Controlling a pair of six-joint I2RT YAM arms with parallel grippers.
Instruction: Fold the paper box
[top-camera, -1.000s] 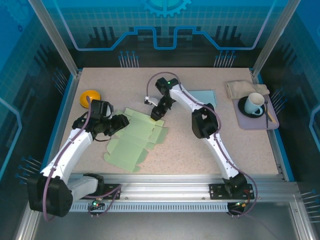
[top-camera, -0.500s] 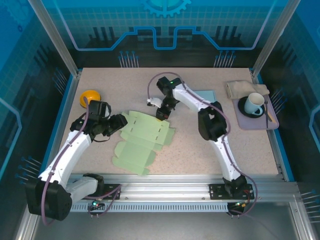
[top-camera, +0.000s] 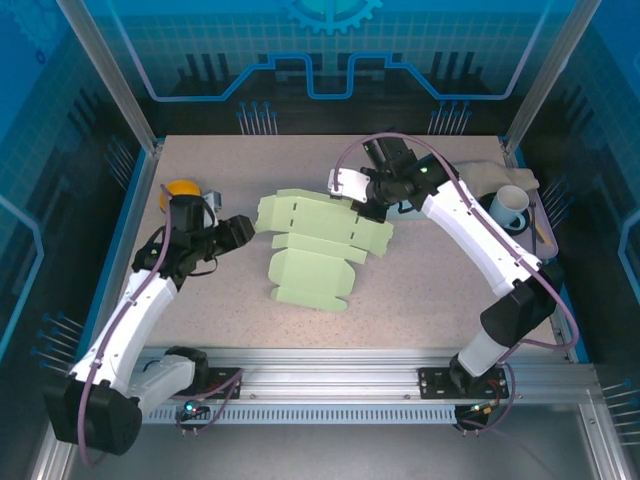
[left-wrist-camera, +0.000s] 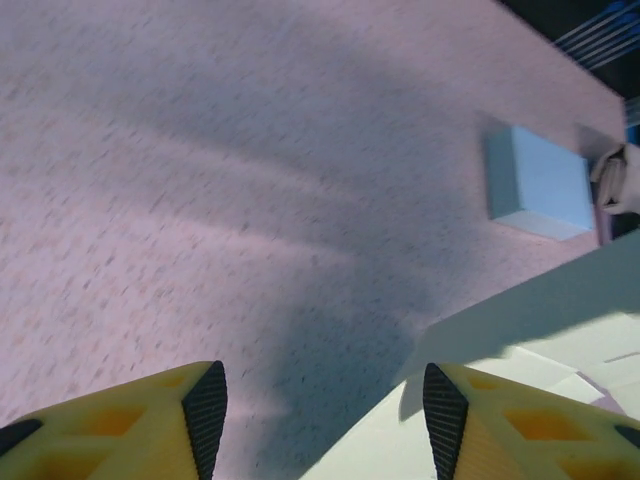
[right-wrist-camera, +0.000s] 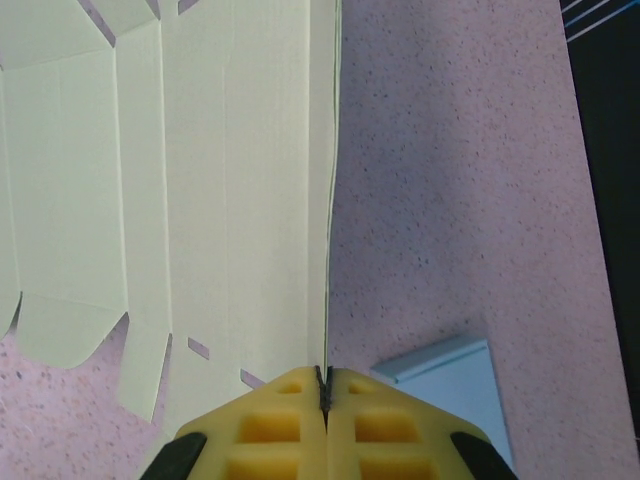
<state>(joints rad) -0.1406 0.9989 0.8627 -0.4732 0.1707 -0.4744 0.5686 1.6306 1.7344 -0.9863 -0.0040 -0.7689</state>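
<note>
The paper box (top-camera: 320, 250) is held up as a flat, pale green cut sheet above the middle of the worktop (top-camera: 420, 300), between the two arms. Its notched flaps point toward the front and the left. The right gripper (top-camera: 372, 205) sits at the sheet's far right edge, and the right wrist view shows that gripper (right-wrist-camera: 323, 385) with its jaws pressed together on that thin edge. The left gripper (top-camera: 240, 232) hangs just beside the sheet's left side. In its own view the left gripper (left-wrist-camera: 320, 410) has its jaws apart with bare worktop between them, and a corner of the sheet lies below the right-hand finger.

Open room lies in front of the sheet toward the arm bases and across the front right. An orange object (top-camera: 180, 190) sits near the left edge, behind the left arm. A light blue pad (right-wrist-camera: 450, 375) lies just beside the right gripper. Along the right edge a tray (top-camera: 545, 245) carries a cup (top-camera: 508, 208), with a folded cloth (top-camera: 480, 175) at its far end.

The worktop is pale speckled stone with a blue rim, enclosed by aluminium posts and blue panels.
</note>
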